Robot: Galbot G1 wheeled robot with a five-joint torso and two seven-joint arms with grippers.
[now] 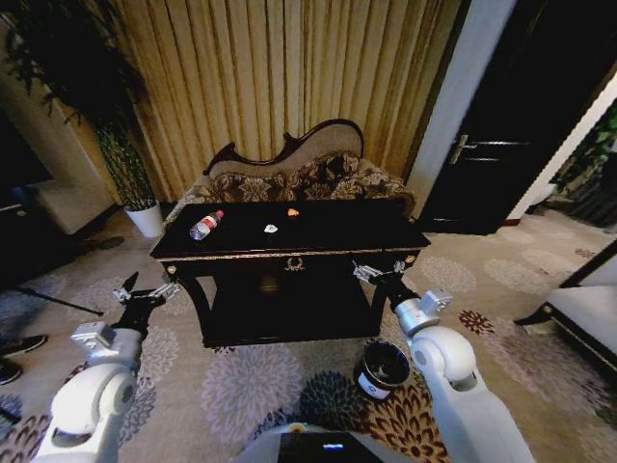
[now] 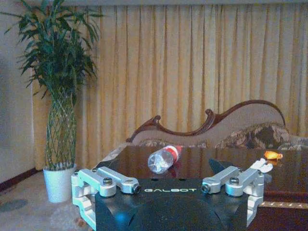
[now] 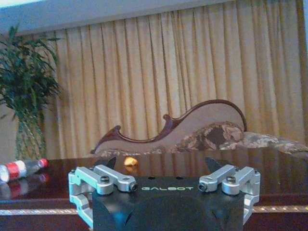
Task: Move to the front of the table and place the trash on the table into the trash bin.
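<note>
The dark table (image 1: 231,253) with gold trim stands straight ahead. On its top lie a clear bottle (image 1: 205,226) with a red label at the left, a white scrap (image 1: 271,229) near the middle, and a small orange piece (image 1: 293,212) farther back. The round dark trash bin (image 1: 384,368) sits on the carpet by the table's front right leg. My left gripper (image 1: 147,289) hangs open and empty before the table's left front corner. My right gripper (image 1: 379,270) is open and empty at the right front corner. The left wrist view shows the bottle (image 2: 163,158), scrap (image 2: 260,164) and orange piece (image 2: 273,155).
A carved-back floral sofa (image 1: 299,164) stands close behind the table, before tan curtains. A tall plant in a white pot (image 1: 147,219) is at the back left. A dark door (image 1: 511,145) is at the back right, and a white-cushioned seat (image 1: 588,309) at the right.
</note>
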